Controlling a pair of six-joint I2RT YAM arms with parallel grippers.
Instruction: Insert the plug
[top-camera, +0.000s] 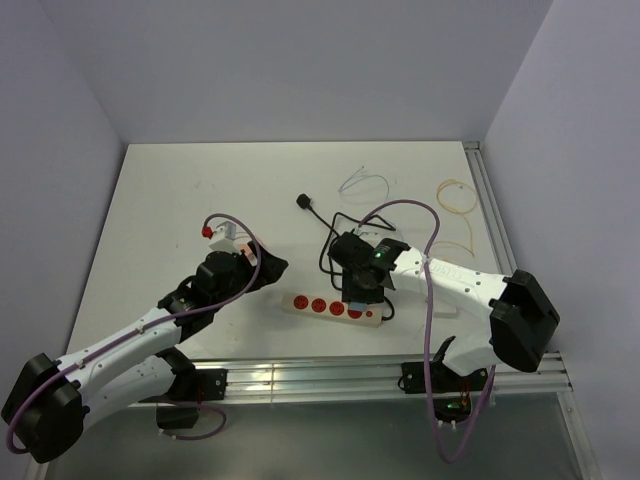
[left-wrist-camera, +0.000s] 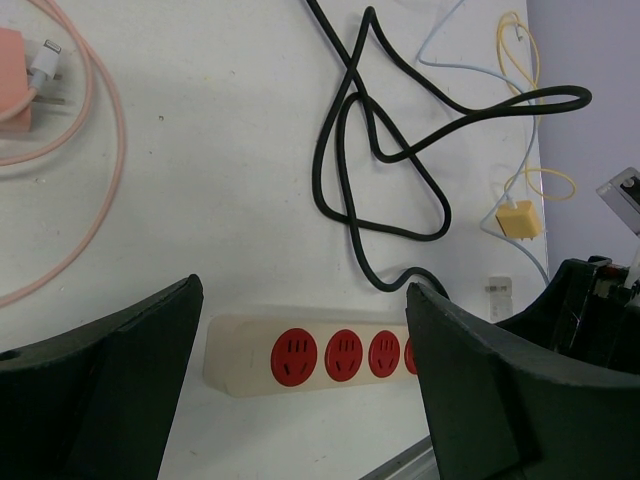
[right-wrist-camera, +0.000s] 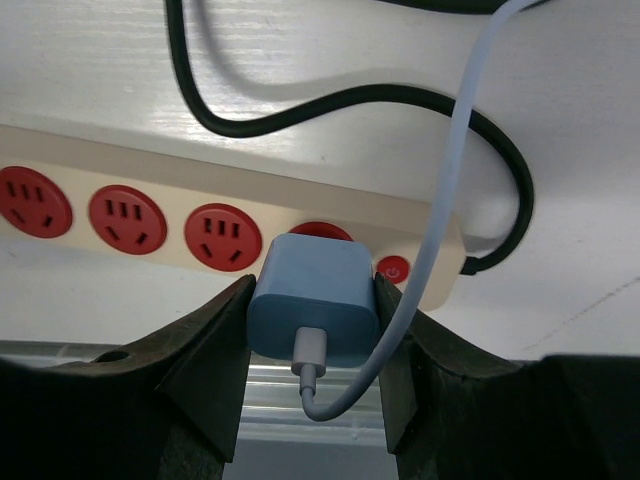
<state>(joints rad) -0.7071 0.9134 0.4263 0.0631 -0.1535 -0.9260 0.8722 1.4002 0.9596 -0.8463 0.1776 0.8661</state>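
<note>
the right gripper (right-wrist-camera: 312, 310) pinches the blue plug (right-wrist-camera: 312, 290), likely light, hard and slick, by its flat sides over the power strip (right-wrist-camera: 300, 195) at the near edge of the worktop (top-camera: 180, 200), while the left gripper (left-wrist-camera: 305, 400) gapes empty.

Black cable (left-wrist-camera: 319, 180) loops crowd table (left-wrist-camera: 200, 200) behind power strip (left-wrist-camera: 240, 355); three left sockets (right-wrist-camera: 128, 218) unobstructed.

White table (top-camera: 170, 200), flat top. Lying on it:
- cream power strip (top-camera: 318, 305) with red sockets, near the front edge
- black cord (left-wrist-camera: 319, 180), looped behind the strip, ending in a black plug (top-camera: 304, 202)
- thin white cable (left-wrist-camera: 455, 67) and yellow cable (top-camera: 460, 182), far right
- orange charger (left-wrist-camera: 12, 80) with pink cable (left-wrist-camera: 121, 140), left
</note>
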